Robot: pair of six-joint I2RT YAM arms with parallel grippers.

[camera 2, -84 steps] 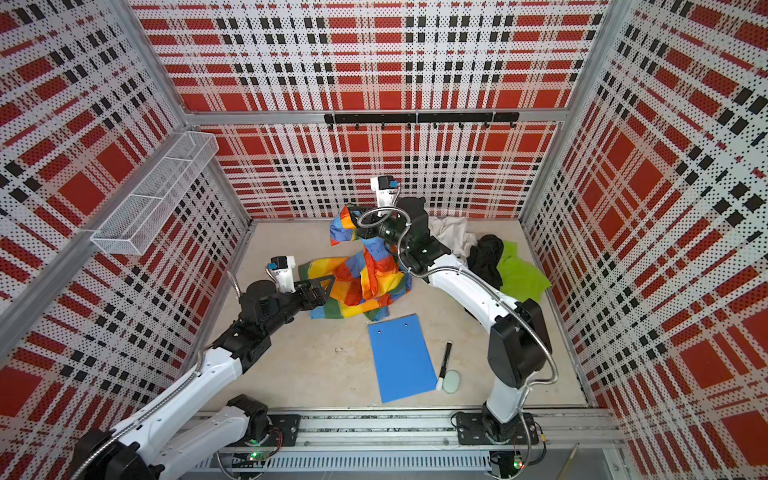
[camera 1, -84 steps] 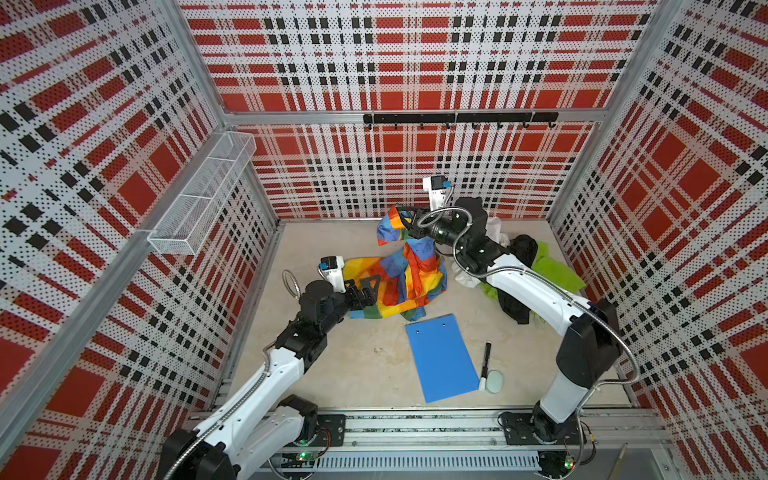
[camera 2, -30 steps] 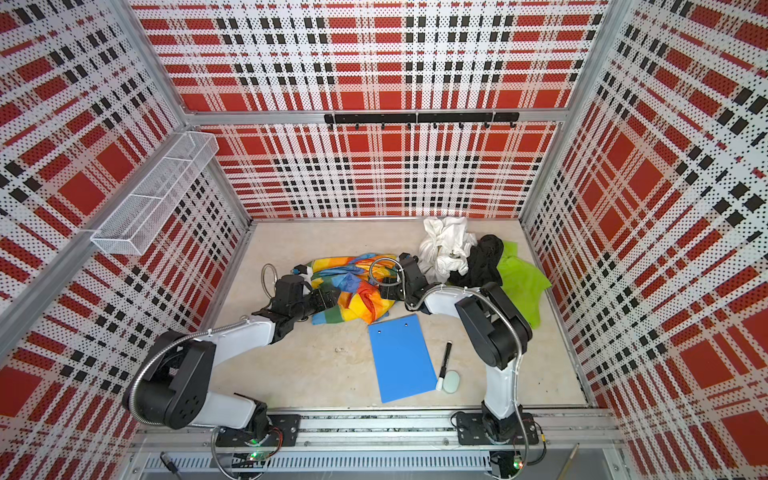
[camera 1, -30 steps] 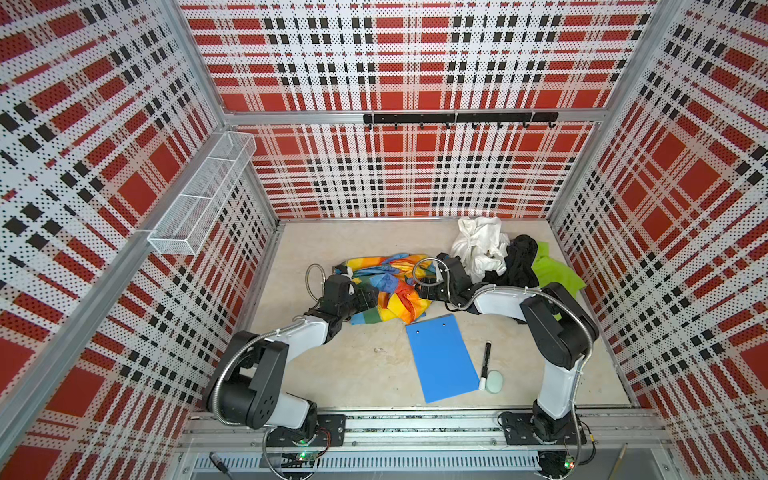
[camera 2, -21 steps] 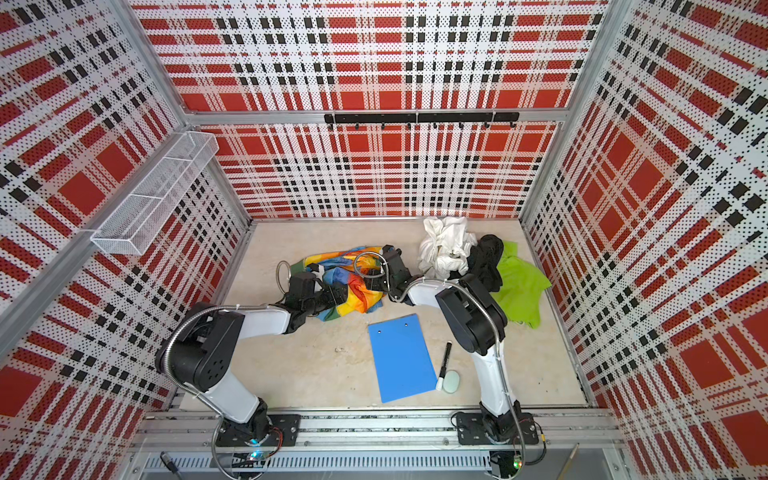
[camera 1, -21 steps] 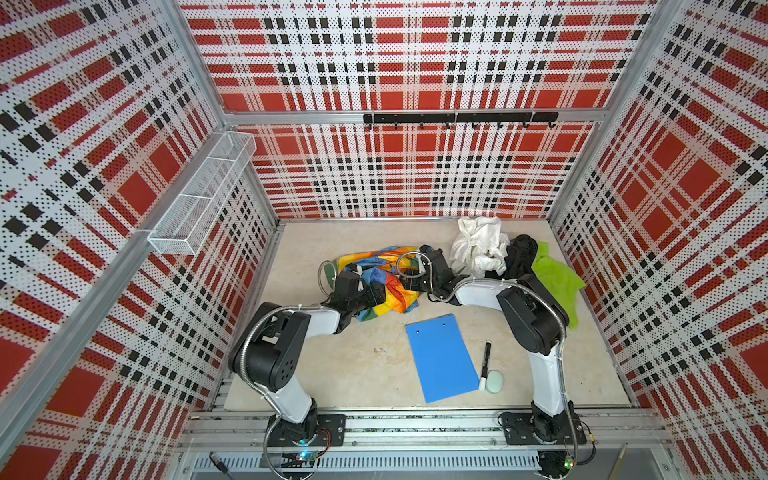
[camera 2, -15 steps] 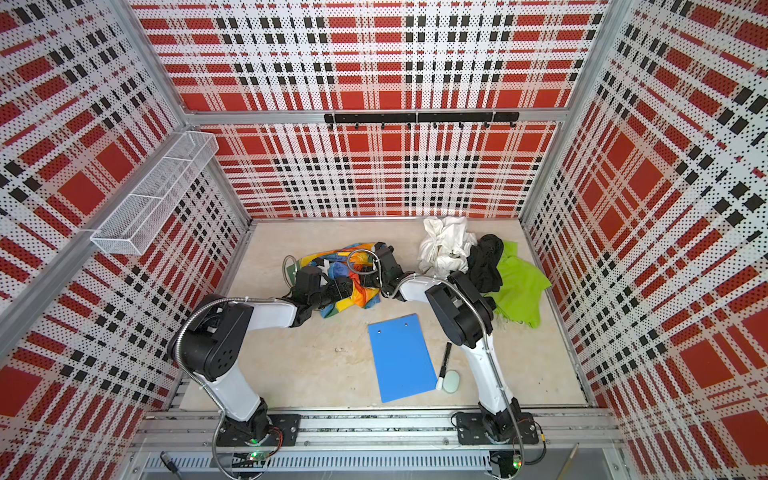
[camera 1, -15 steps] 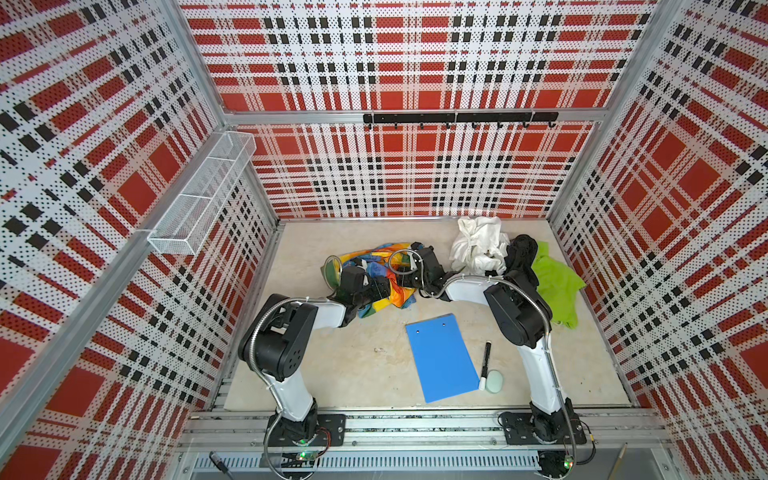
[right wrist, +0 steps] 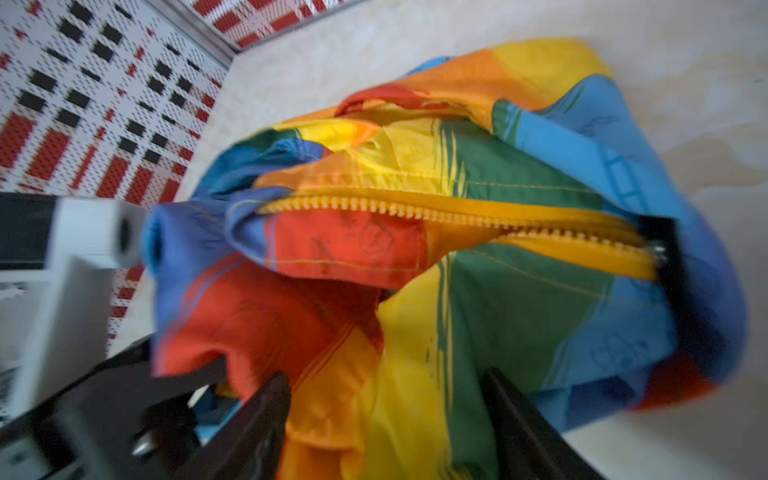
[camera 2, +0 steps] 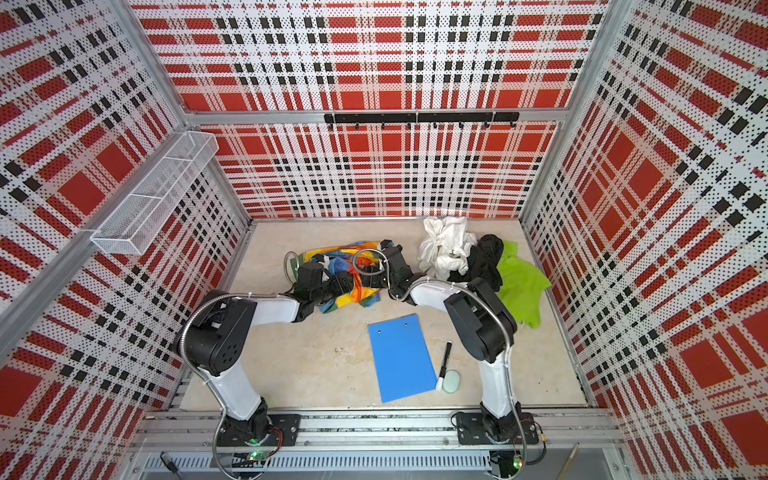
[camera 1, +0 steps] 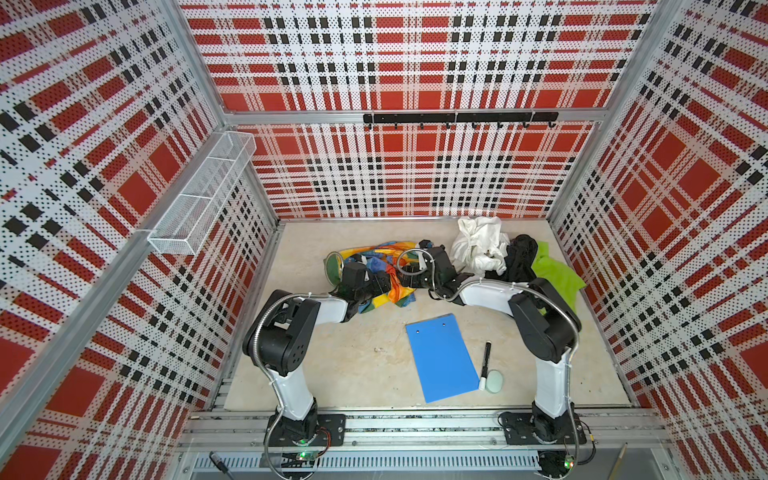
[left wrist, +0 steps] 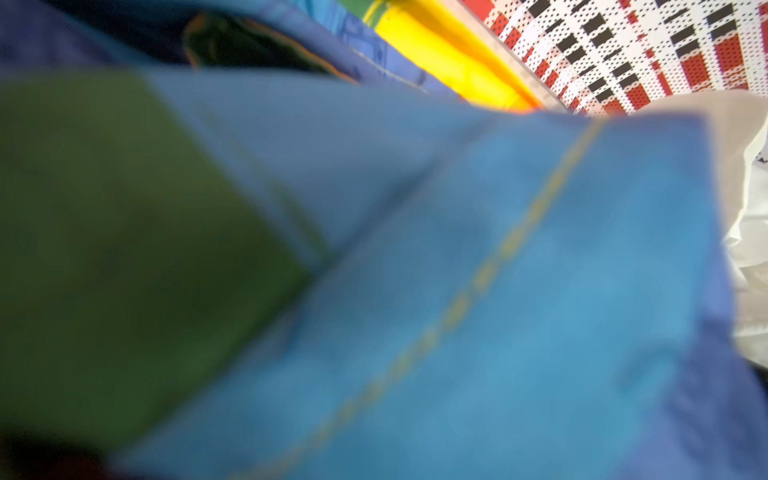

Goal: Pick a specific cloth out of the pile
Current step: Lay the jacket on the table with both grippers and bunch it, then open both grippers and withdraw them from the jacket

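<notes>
— Where had the large, thin rainbow cloth (camera 1: 392,296) in red, orange, yellow, green and blue blocks got to? Seconds before, the right arm had it hoisted.

— Down on the beige table (camera 1: 353,365); it lay bunched just beyond the far end of the flat blue plastic clipboard (camera 1: 442,357), toward the left arm's side; the pile (camera 1: 482,249) of white, black and lime-green cloths sat beyond the clipboard's right side, the right arm between the two.

— And the grippers?

— Both had folded low onto it; the right gripper (right wrist: 386,378) showed its fingers spread, loose fabric between them, pinching nothing I could see; the left gripper (camera 1: 376,282) stood wide too, as far as I could judge, though fabric smothered its wrist camera.

— So it was let go?

— I judged so; it lay clear of the pile, and the picking-out looked all but done.
</notes>
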